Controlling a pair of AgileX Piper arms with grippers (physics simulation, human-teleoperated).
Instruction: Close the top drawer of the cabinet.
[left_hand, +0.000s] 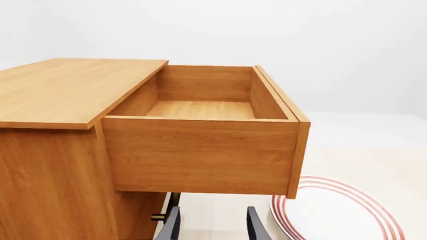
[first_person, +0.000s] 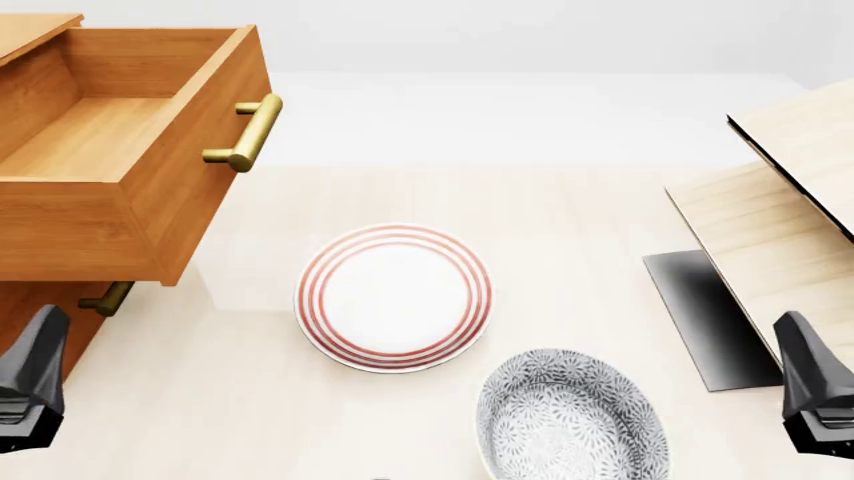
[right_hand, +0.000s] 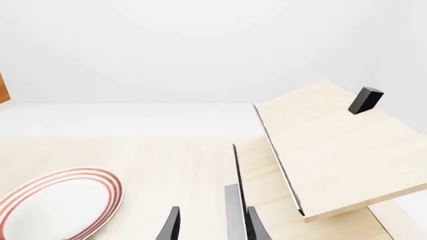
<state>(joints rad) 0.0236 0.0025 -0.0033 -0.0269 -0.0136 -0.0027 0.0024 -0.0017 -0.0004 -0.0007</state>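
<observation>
The orange-brown cabinet (first_person: 30, 300) stands at the table's left. Its top drawer (first_person: 127, 150) is pulled far out, empty inside, its brass bar handle (first_person: 248, 131) facing the table's middle. In the left wrist view the top drawer (left_hand: 200, 155) shows its side wall, beside the cabinet (left_hand: 53, 185). My left gripper (left_hand: 212, 227) is open and empty, low beside the cabinet and beneath the drawer's level, touching nothing; from the front the left gripper (first_person: 34, 385) sits at the near left. My right gripper (right_hand: 213, 227) is open and empty, far off at the near right (first_person: 811, 385).
A red-ringed white plate (first_person: 394, 297) lies mid-table, a grey patterned bowl (first_person: 571, 415) nearer me. Pale wood boards (first_person: 787, 200) on a dark base (first_person: 707, 320) slope at the right, bearing a small black block (right_hand: 365, 100). The lower drawer's brass handle (first_person: 104, 298) sticks out under the open drawer.
</observation>
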